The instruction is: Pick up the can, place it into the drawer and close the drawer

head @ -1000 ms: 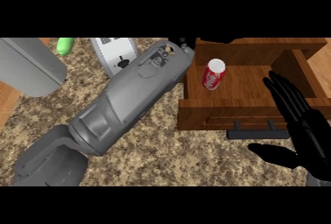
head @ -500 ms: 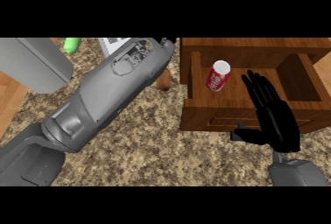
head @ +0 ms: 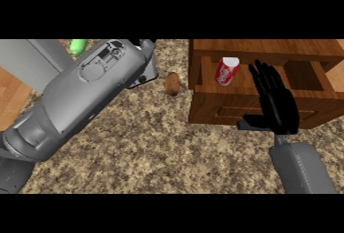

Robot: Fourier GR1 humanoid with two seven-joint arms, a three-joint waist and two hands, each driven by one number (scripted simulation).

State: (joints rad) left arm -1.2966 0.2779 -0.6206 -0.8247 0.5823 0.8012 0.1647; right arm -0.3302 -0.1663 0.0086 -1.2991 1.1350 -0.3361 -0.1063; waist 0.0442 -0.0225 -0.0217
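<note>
A red can (head: pixel 227 71) with a white top stands inside the open wooden drawer (head: pixel 222 107), at its left side. My right hand (head: pixel 277 101) lies flat over the drawer's front wall, fingers straight and pointing away from me, just right of the can and apart from it. The drawer's dark handle (head: pixel 250 124) shows under the palm's left edge. My left forearm (head: pixel 80 98) slants from the lower left up to the top centre. Only a dark scrap of the left hand (head: pixel 146 43) shows at the picture's top edge.
A small brown lump (head: pixel 173 84) lies on the speckled counter (head: pixel 154 145) just left of the drawer. A green object (head: pixel 78 46) and a grey box (head: pixel 30 61) stand at the back left. A wooden surface (head: pixel 13 98) shows at the left edge.
My right hand has moved left and forward, from beside the drawer onto its front wall near the can. The left forearm has drawn back to the left. The can stays in the drawer.
</note>
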